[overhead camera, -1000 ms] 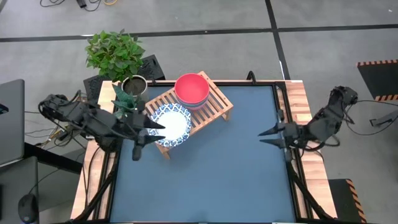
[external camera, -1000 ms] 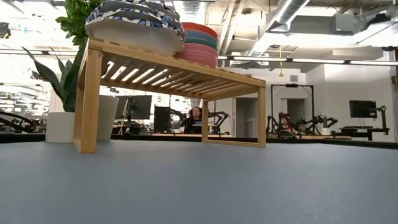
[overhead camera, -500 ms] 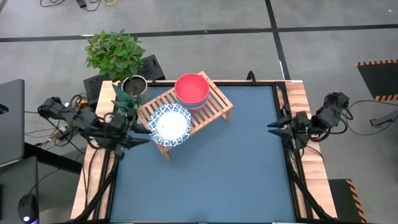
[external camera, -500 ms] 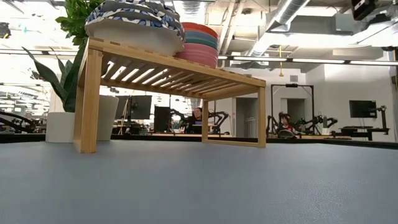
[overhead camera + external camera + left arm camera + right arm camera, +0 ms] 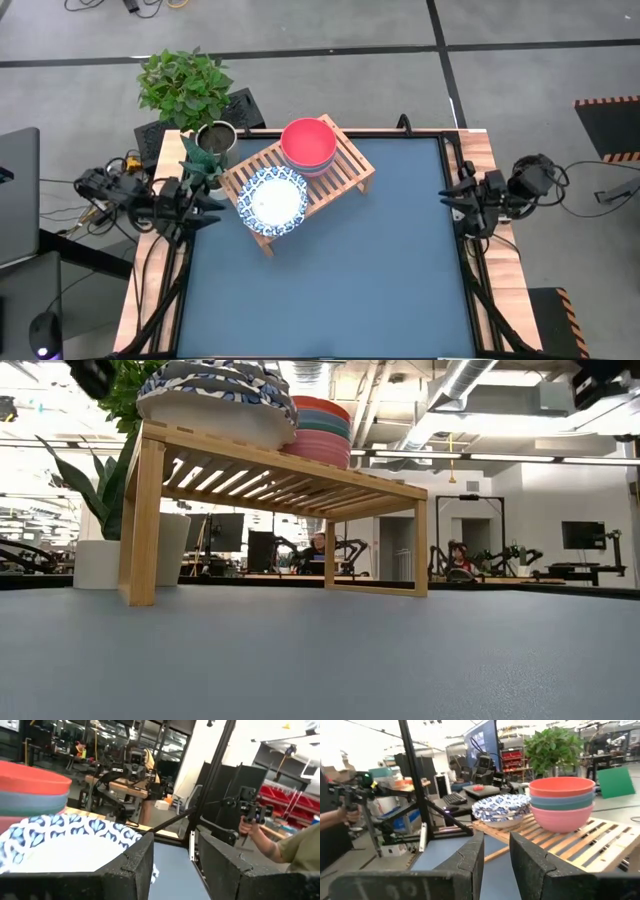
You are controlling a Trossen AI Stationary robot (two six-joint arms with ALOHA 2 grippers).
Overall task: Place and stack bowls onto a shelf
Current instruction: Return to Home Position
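— Where are the bowls, then?

— All on the shelf (image 5: 345, 172). The white dishes with the blue rims (image 5: 272, 200) sit in one pile at one end of it. The plain bowls are stacked at the other end, just beside them. The red bowl (image 5: 308, 142) is on top, with a grey-blue bowl (image 5: 562, 801) under it and a pink bowl (image 5: 562, 817) below that. Anything lower I can't make out.

— And the shelf itself?

— It stands square on its legs on the blue bench (image 5: 340, 270), set at a slant. A white plant pot (image 5: 215, 137) is right by the end that carries the dishes.

— What about the arms?

— The left arm (image 5: 130, 190) is tucked in beyond the dish end of the shelf, near it but touching nothing. The left jaws point towards the dishes, a little way apart and holding nothing. The right arm (image 5: 510, 190) is well away from the shelf, over the opposite edge of the bench. The right jaws face the shelf, and they too are slightly parted and empty.

— Anyone else about?

— Past the bench from the shelf, a person's hand (image 5: 250, 822) is gripping some dark handheld device.
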